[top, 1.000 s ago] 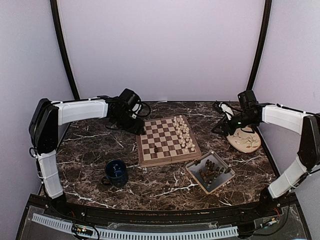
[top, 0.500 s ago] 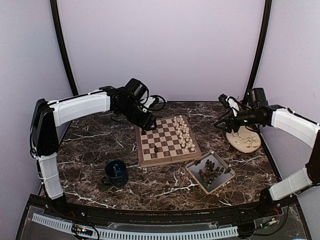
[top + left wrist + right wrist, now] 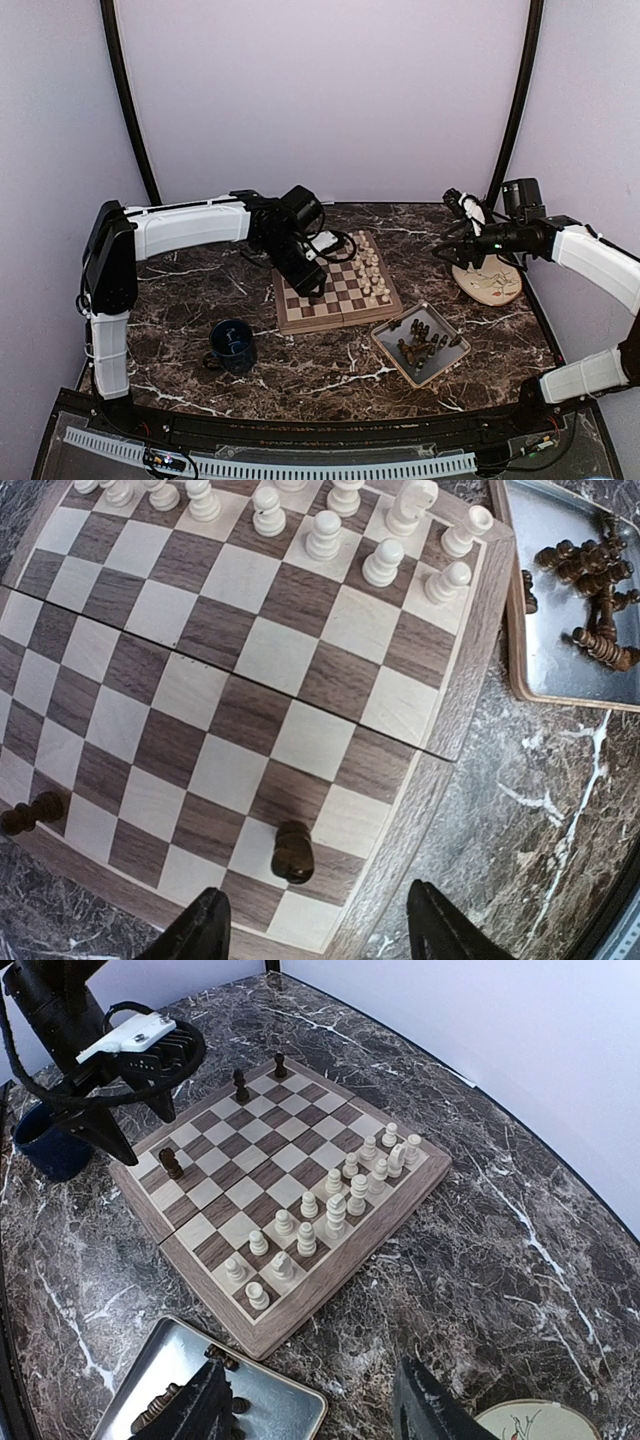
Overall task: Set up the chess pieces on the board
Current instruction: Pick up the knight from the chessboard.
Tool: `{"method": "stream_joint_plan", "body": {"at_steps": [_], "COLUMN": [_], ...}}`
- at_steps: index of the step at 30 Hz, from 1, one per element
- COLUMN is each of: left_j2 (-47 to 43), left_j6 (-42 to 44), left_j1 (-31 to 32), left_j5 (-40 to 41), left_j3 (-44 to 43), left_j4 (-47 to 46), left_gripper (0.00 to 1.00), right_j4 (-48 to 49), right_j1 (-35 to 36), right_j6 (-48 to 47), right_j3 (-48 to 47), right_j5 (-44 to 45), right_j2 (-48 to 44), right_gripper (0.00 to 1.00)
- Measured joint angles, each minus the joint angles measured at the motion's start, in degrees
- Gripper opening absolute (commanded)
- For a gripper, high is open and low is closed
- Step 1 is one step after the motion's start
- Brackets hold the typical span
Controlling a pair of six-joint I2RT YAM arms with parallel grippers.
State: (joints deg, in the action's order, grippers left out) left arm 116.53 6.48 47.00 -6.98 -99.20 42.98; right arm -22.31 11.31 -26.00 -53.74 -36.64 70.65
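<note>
The board (image 3: 262, 1174) holds sixteen white pieces (image 3: 336, 1212) and three dark pieces (image 3: 172, 1163)

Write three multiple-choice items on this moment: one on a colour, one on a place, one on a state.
1. What colour is the mug?
A blue
B red
C white

2. Where do most dark pieces lie?
A on the plate
B in the mug
C in the tray

3. How is the left gripper?
A shut on a dark piece
B open above the board, holding nothing
C shut on the mug

Answers:
1 A: the top view shows a dark blue mug left of the board.
2 C: a heap of them fills the tray, and only a few stand on the board.
3 B: its wrist view shows the fingers apart with nothing gripped.
</note>
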Motion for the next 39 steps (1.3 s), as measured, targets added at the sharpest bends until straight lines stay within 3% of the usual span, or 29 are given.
{"method": "stream_joint_plan", "body": {"at_steps": [21,32,39], "left_j2": [2.82,4.87,5.20], "left_j6": [2.10,1.68,1.25], "left_j1": [-0.39,-0.87,-1.42], "left_j5": [1.36,1.38,1.25], "left_j3": [1.64,1.62,-0.46], "left_j4": [-1.25,-2.54,-0.02], "left_gripper": [0.45,0.16,0.11], "right_j4": [0.00,-0.07,-0.13], "right_j1": [0.00,0.00,0.00], "right_j6": [-1.90,-2.51,-2.89], "right_j3": [0.31,0.50,0.50], "right_j5": [1.25,2.05,2.21], "right_j2": [1.16,1.16,2.03], "right_gripper": [0.56,0.56,0.56]}}
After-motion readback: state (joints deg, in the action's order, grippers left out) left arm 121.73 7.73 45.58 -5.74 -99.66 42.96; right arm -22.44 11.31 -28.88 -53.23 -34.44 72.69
